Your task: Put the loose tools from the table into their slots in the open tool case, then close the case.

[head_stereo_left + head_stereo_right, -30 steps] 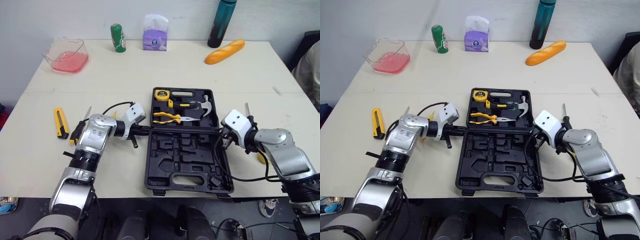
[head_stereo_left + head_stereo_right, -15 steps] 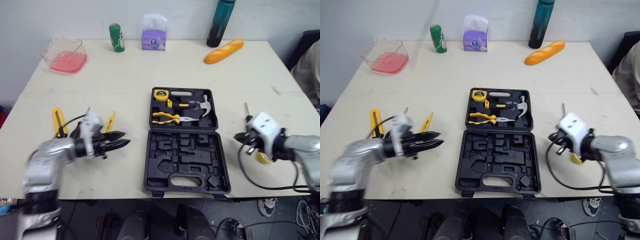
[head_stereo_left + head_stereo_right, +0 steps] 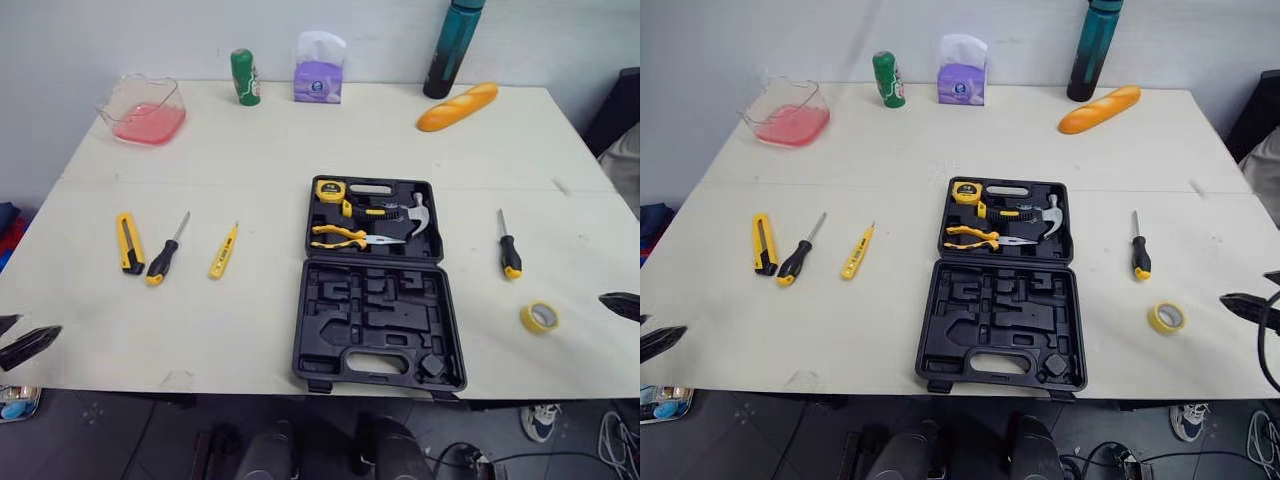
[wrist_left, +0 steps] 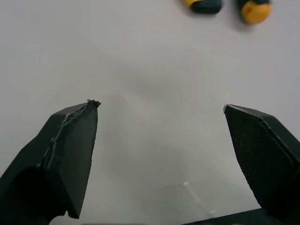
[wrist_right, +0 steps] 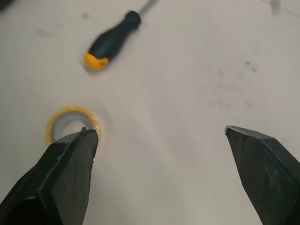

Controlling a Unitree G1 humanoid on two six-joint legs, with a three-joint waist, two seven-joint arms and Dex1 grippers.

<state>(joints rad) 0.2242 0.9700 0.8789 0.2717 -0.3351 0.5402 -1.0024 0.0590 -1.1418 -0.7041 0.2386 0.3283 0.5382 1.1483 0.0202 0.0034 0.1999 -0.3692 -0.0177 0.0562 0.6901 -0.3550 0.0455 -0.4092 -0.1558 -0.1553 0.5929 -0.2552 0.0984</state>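
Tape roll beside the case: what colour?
Yellow tape roll, clearest in the right wrist view.

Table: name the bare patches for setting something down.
Free: the broad strip between the tool case and the back row, pink bowl to baguette; also between the yellow tester and the case. Crowded: around the knife and left screwdriver.

Counter (image 3: 300,140): 2 black-grip screwdrivers (image 3: 160,265) (image 3: 511,258), 1 yellow tester pen (image 3: 222,252), 1 utility knife (image 3: 127,243), 1 tape roll (image 3: 540,317). 1 open case (image 3: 375,322) holding 1 tape measure (image 3: 327,190), 1 pliers (image 3: 340,235), 1 hammer (image 3: 418,208). Also 1 each: can (image 3: 244,77), tissue box (image 3: 319,82), bottle (image 3: 450,50), baguette (image 3: 457,106), tub (image 3: 145,108).
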